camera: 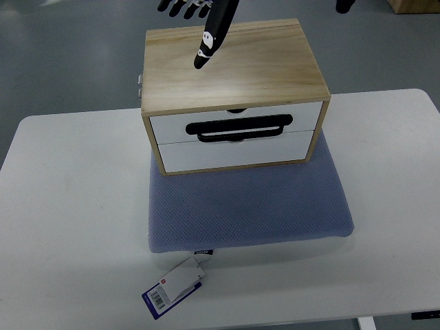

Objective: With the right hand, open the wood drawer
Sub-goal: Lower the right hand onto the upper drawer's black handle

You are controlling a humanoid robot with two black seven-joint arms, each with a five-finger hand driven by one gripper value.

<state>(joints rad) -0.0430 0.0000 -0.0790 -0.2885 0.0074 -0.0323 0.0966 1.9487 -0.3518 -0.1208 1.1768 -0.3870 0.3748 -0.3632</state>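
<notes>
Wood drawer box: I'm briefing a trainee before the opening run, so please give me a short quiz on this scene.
1. True or false: the robot hand is gripping the black handle of the wooden drawer box.
2. What does the box stand on? A) bare tabletop B) a blue-grey cushion C) a tray
3. Fill in: the barcode tag lies on the white ____.

Key: 1. False, the hand is over the box's top panel, away from the handle. 2. B. 3. table.
</notes>
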